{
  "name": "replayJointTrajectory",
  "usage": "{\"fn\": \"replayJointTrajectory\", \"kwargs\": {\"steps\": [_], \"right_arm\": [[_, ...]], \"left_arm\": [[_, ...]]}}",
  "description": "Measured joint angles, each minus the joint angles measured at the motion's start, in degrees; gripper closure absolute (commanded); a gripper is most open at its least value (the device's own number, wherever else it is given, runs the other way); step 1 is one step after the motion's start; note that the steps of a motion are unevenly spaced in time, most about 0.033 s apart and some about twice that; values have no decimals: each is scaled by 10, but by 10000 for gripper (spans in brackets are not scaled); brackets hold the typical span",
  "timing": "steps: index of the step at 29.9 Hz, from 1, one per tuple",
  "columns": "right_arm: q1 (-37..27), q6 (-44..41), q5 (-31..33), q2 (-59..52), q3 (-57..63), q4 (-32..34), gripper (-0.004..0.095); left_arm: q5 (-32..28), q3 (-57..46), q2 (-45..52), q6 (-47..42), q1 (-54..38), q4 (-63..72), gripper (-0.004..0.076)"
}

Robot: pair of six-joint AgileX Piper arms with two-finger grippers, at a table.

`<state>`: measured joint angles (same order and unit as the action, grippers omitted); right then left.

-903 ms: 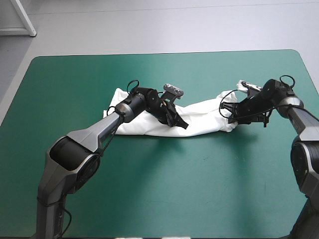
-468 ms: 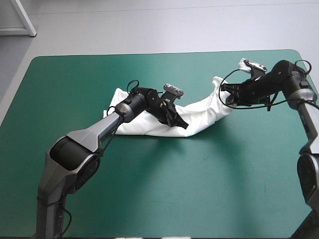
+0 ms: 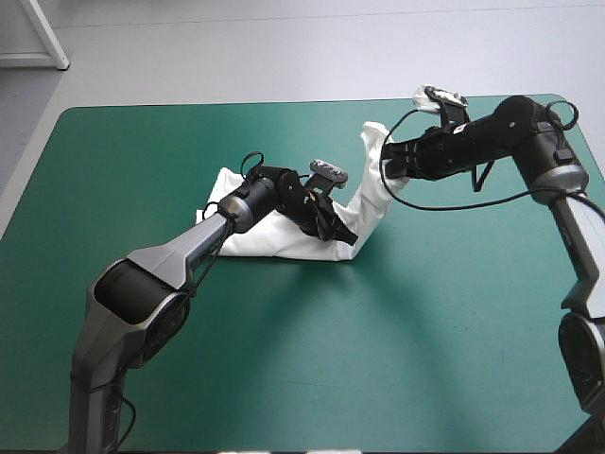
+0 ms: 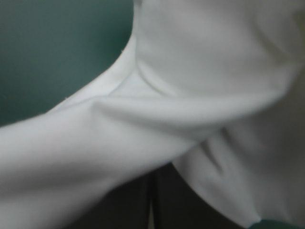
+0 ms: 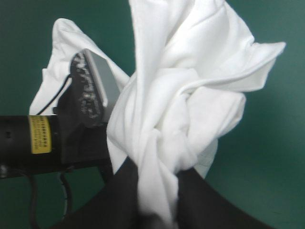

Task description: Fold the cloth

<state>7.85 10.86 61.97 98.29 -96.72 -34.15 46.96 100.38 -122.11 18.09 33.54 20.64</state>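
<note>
1. T-shirt end is clamped between the black fingers of the right hand, lifted above the worktop.
2. Its middle is under the left hand, whose fingers are together, low on the cloth.
3. The rest lies flat near the worktop's centre.

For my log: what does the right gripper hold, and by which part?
The right gripper holds the white short-sleeved T-shirt by its bunched, lifted end.

A counter with a teal-green cover, seen from above.
Its corners are rounded; pale grey floor shows beyond its far edge.
</note>
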Motion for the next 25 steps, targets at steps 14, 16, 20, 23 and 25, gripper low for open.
{"fn": "replayJointTrajectory", "kwargs": {"steps": [14,16,20,23,25], "right_arm": [[28,-7,20,0,-62,-7,913],[28,-7,21,0,-63,-7,913],[28,-8,21,0,-65,-9,913],[28,-8,21,0,-66,-10,913],[28,-9,21,0,-67,-10,913]], "left_arm": [[1,1,0,-13,0,-2,733],[5,6,1,-37,0,-16,733],[30,9,21,-68,-4,-78,733],[60,9,54,-90,-23,-120,733],[88,10,80,-104,-48,-140,733]]}}
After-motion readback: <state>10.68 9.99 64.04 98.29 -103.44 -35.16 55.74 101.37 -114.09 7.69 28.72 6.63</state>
